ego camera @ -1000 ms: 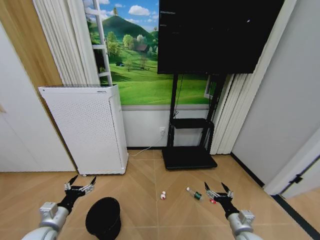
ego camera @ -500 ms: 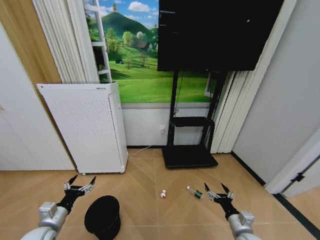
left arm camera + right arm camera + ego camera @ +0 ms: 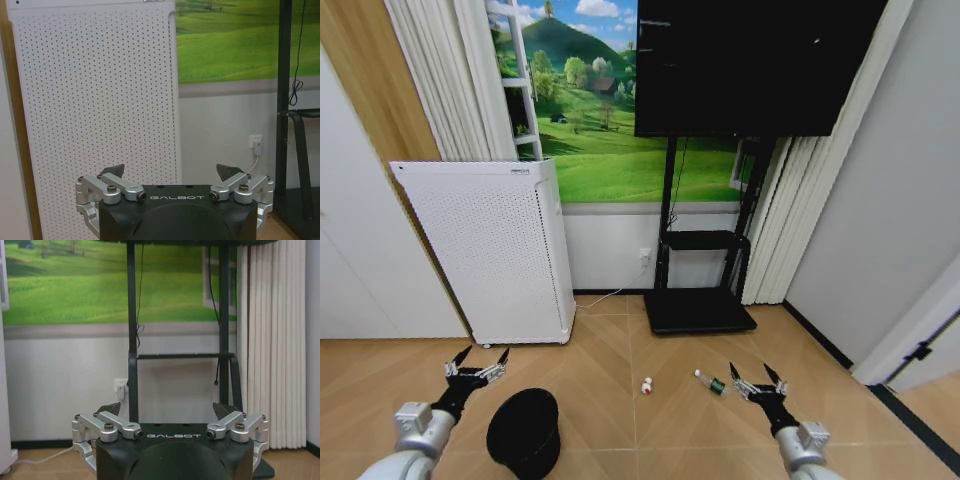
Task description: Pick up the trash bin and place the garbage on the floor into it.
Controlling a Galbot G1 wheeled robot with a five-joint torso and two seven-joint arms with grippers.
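The bin [image 3: 524,432] stands on the floor just in front of the robot, beside the open, empty left pincer [image 3: 475,365]; the right pincer [image 3: 756,381] hangs open too, near the green bottle [image 3: 710,382], with a red-and-white scrap [image 3: 647,385] between bottle and bin. The bin looks light and stiff, probably slick-sided, so I'd say its rim is the best hold
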